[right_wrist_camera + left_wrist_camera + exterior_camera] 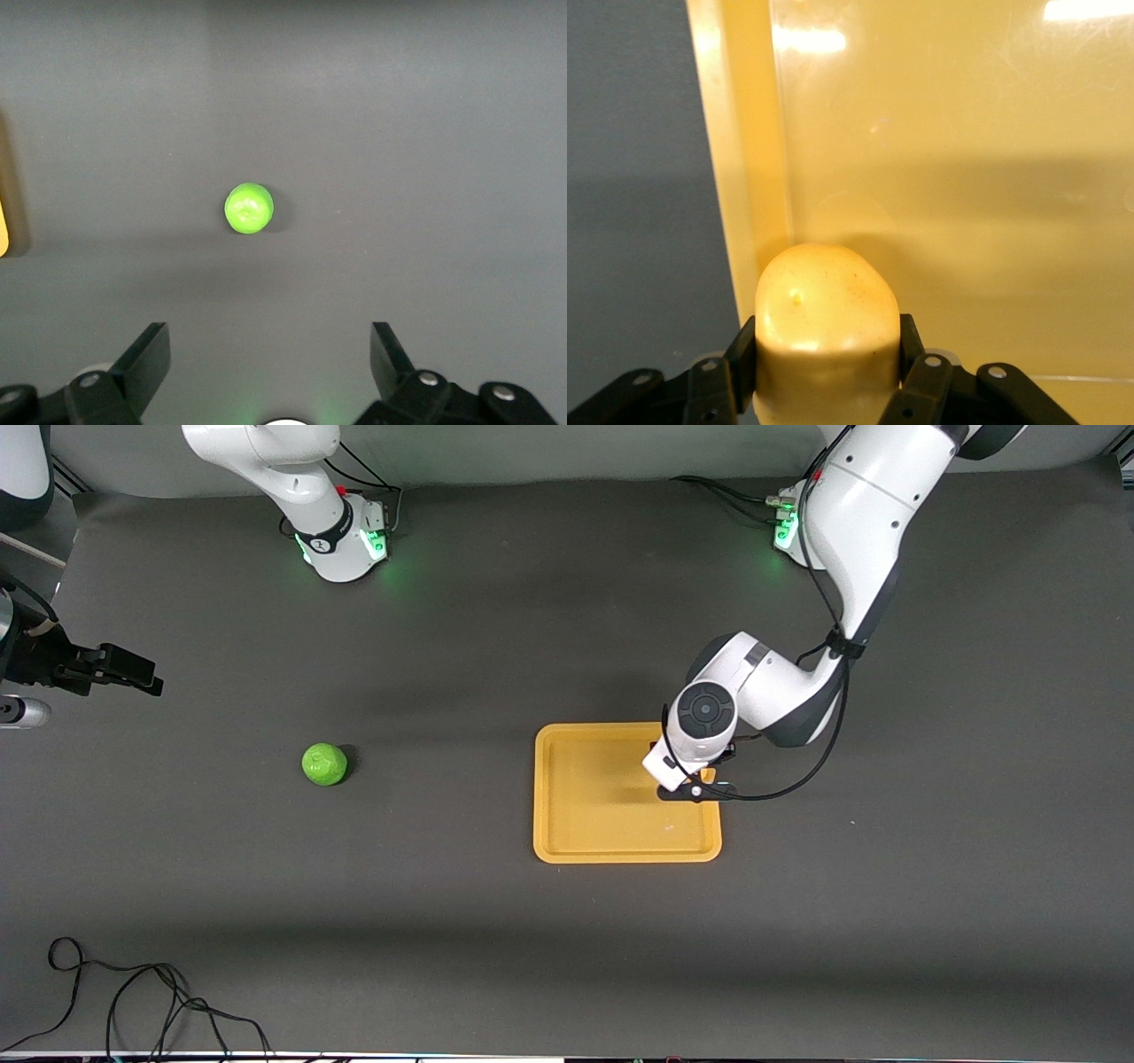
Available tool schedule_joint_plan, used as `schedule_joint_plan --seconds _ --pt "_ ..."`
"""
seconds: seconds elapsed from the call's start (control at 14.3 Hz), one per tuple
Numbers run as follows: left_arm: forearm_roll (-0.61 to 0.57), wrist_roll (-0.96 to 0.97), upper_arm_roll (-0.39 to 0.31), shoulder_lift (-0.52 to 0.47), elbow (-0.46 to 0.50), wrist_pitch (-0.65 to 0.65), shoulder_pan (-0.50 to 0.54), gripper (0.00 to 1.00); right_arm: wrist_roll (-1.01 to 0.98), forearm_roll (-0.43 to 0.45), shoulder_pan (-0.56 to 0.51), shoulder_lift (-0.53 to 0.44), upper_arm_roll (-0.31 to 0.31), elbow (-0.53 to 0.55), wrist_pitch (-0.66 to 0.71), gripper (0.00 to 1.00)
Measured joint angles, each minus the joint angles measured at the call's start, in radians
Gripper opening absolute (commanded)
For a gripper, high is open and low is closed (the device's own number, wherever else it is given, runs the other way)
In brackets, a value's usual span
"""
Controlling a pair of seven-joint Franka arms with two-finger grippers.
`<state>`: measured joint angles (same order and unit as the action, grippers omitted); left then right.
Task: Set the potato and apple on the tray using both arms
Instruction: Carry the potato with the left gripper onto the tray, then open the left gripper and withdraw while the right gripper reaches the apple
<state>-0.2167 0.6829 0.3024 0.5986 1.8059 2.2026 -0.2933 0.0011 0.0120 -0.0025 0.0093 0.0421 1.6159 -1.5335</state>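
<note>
Dark grey table, and on it the tray sits bare as the left gripper hangs over its edge clamped on the potato, while the right gripper, fingers apart, hovers above the apple, well away from the tray toward the right arm's end — neither item placed.

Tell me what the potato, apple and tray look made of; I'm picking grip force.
The potato, clamped in the left gripper over the tray, looks like smooth glossy plastic, judging by its sheen. The tray looks like hard, shiny moulded plastic: it mirrors the lights. The apple, on the table under the open right gripper, looks glossy, probably plastic or rubber.
</note>
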Motion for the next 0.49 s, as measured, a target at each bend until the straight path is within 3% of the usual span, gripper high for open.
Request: schedule_joint_plan --seconds 0.14,0.21,0.49 --pt "-0.007 0.001 -0.003 0.009 -0.001 0.010 0.000 0.80 -0.001 0.000 0.001 0.000 0.000 0.000 0.000 1.00" --pt "-0.007 0.001 -0.004 0.008 -0.002 0.010 0.000 0.98 -0.001 0.000 0.001 0.000 0.000 0.000 0.000 1.00" --pt "-0.008 0.003 -0.005 0.008 -0.012 0.010 0.000 1.00 -0.003 0.000 0.007 -0.004 0.000 0.006 -0.020 1.00"
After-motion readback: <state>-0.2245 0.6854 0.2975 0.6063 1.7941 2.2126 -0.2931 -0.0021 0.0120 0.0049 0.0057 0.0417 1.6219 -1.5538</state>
